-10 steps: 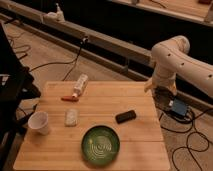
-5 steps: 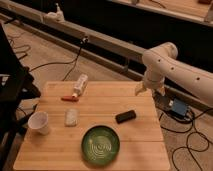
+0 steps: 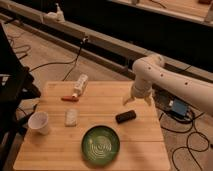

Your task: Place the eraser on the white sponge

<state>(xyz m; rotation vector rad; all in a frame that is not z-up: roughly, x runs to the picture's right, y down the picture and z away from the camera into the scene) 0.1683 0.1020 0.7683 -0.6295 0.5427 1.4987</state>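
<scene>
The black eraser (image 3: 125, 116) lies on the wooden table (image 3: 55, 155), right of centre. The white sponge (image 3: 71, 117) lies flat on the table to its left, about two hand widths away. My gripper (image 3: 135, 99) hangs from the white arm (image 3: 170, 82) that reaches in from the right. It points down, well above and slightly behind the eraser, near the table's right rear part. It holds nothing that I can see.
A green plate (image 3: 100, 145) sits in front, between eraser and sponge. A white paper cup (image 3: 39, 122) stands at the left. A white bottle (image 3: 80, 85) and a red marker (image 3: 69, 98) lie at the back left. A blue box (image 3: 179, 107) and cables lie on the floor to the right.
The arm has swung left and down, bringing the gripper from beyond the table's right rear corner to above the eraser. The objects on the table have not moved.
</scene>
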